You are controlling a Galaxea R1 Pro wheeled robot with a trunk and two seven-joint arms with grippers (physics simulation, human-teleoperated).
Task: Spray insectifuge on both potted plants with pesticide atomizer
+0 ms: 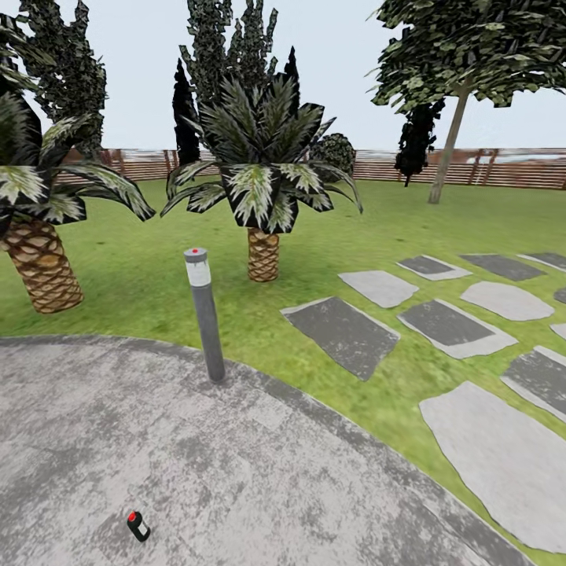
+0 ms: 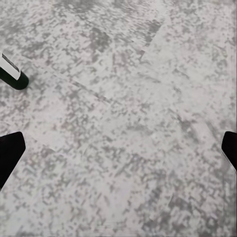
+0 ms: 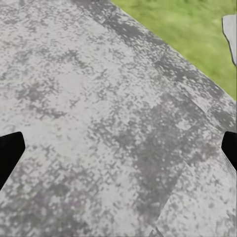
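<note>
1. Atomizer (image 1: 138, 526) lies low on the grey patio (image 1: 236, 472) in my head view, toward my left, a dark little bottle with a red spot at its top end; it looks tipped, though it is too small to be sure.
2. My left wrist view catches its dark base and white label (image 2: 12, 74) at the frame's edge, well off the line between the fingers.
3. Left gripper (image 2: 118, 150) is spread wide, dark tips at both sides of the frame, nothing between them but paving.
4. Right gripper (image 3: 118, 150) is likewise spread and empty, over the patio near the lawn (image 3: 187, 34).
5. I judge the step as the approach: nothing picked up, no spraying begun.
6. Next I need to close in and swing the left arm until the bottle sits between the fingers.
7. Lamp (image 1: 204, 314) and palms (image 1: 263, 181) stand ahead; I see no potted plants yet.
</note>
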